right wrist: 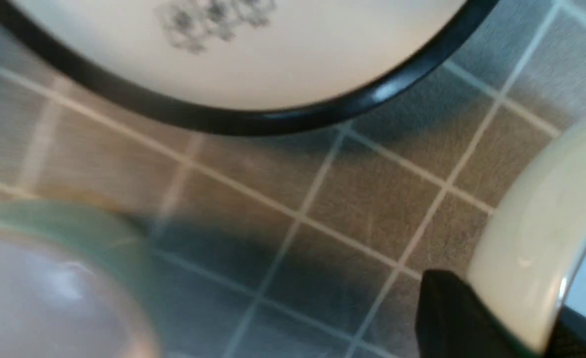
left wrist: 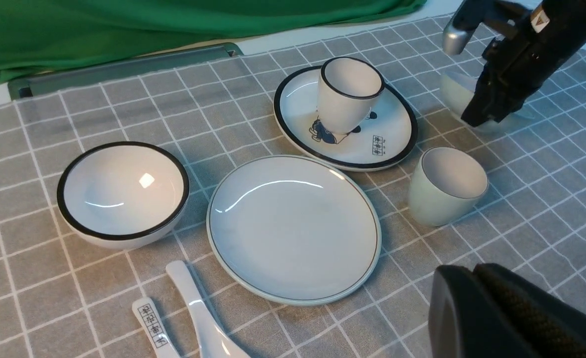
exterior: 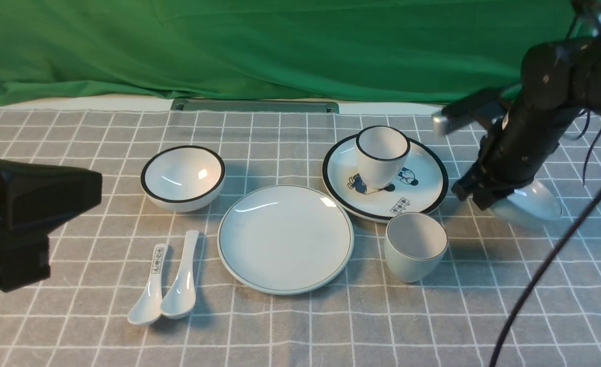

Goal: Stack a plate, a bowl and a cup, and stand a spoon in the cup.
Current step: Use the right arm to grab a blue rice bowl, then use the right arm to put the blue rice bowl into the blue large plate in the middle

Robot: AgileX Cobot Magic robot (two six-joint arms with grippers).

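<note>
My right gripper is shut on the rim of the shallow white bowl at the right of the cloth and holds it tilted. The right wrist view shows the bowl's wall pinched between the fingers. The plain white plate lies in the middle. The thin-rimmed cup stands upright to its right. The plain white spoon lies left of the plate. My left gripper is shut and empty, off to the left, above the cloth.
A black-rimmed cartoon plate carries a black-rimmed cup just behind the thin-rimmed cup. A deeper black-rimmed bowl stands at the back left. A spoon with printed characters lies beside the plain one. Green cloth hangs behind.
</note>
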